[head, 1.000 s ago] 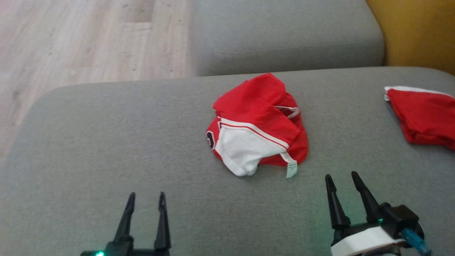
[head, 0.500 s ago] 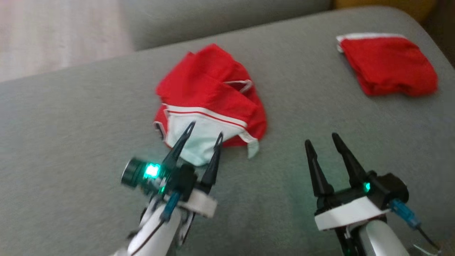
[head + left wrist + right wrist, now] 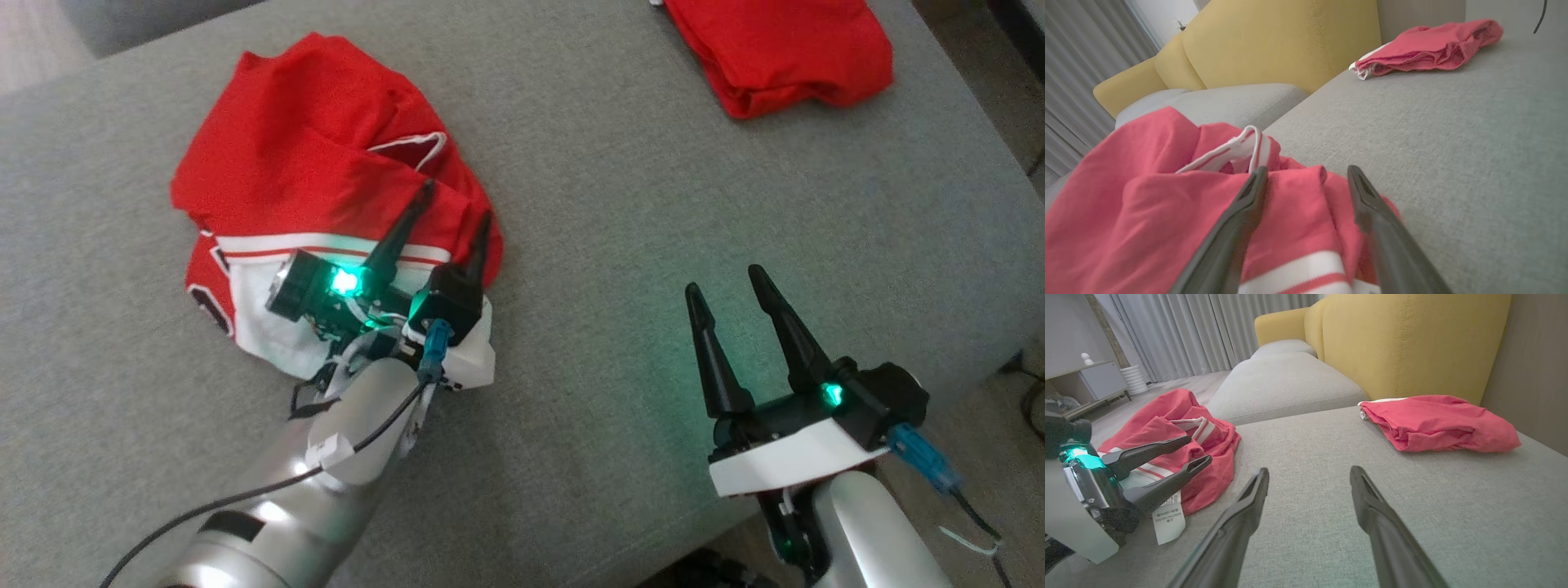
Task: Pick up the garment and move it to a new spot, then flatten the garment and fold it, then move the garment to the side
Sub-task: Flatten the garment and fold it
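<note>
Grey cushion (image 3: 620,188) of a sofa is seen as the working surface, with a strip of pale wooden floor (image 3: 28,45) glimpsed at eleven o'clock in the head view. At about ten o'clock on that cushion the crumpled garment (image 3: 310,147) is laid, red on top, with a white panel and red-and-white banding toward its six o'clock edge. A white label (image 3: 1167,520) is seen hanging from that edge in the right wrist view. Over the garment's four o'clock part the left gripper (image 3: 456,199) is held, its fingers spread wide and pointed toward one o'clock. In the left wrist view a raised red fold is seen between the two fingers, unclamped; whether the tips touch the cloth cannot be told. At about four o'clock in the head view the right gripper (image 3: 724,278) is held over bare cushion, its fingers likewise spread wide, well apart from the garment. At one o'clock a second red piece of clothing (image 3: 784,57) is laid folded near the cushion's far edge. Behind it, in the right wrist view, a yellow backrest (image 3: 1412,343) is seen, and pale curtains (image 3: 1208,330) are hung at eleven o'clock.
</note>
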